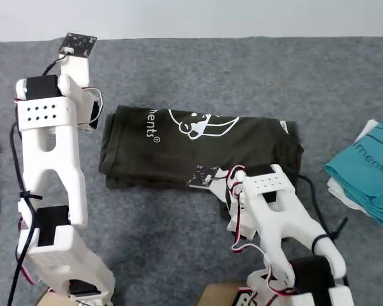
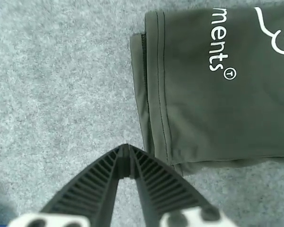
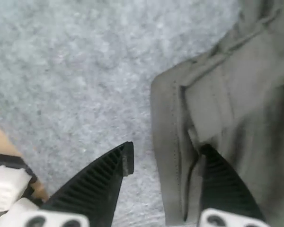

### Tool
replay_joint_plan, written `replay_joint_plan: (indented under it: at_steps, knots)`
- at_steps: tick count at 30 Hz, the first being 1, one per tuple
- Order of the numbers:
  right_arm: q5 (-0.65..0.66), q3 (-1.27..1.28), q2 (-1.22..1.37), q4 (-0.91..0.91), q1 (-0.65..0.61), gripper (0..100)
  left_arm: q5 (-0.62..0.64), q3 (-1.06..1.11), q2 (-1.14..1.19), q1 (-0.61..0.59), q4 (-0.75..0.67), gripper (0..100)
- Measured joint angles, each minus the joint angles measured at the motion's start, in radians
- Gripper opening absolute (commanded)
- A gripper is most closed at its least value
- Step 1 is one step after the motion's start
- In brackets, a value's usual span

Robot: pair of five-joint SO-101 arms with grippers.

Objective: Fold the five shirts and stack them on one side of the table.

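Grey felt table (image 1: 179, 242), dark shirt (image 1: 198, 150) only part-folded, I'd say: hem between the spread tips of the right claw (image 3: 168, 153), other end just beside the left claw (image 2: 128, 153), pinched shut, folded pile (image 1: 367, 169) waiting beyond the right claw.

We see a grey, felt-like table covering (image 1: 242, 70) spread beneath and all around the left gripper (image 2: 128, 153). Beyond that gripper, past the covering's far edge, runs a pale, plain wall (image 1: 242, 19). Light falls evenly; shadows stay soft.
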Motion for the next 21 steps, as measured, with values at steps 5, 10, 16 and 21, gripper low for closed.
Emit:
replay_joint_plan:
  at_steps: [5,10,16,21]
  knots:
    - [0.000,-0.020,0.048,-0.057,0.028,7.4,0.000,0.000,0.000,0.000,0.000,0]
    - [0.002,-0.020,0.049,-0.063,0.028,6.6,0.000,0.000,0.000,0.000,0.000,0]
    - [0.008,-0.018,0.054,-0.063,0.028,1.3,0.000,0.000,0.000,0.000,0.000,0]
    - [0.052,-0.038,0.069,-0.051,0.043,1.3,0.000,0.000,0.000,0.000,0.000,0]
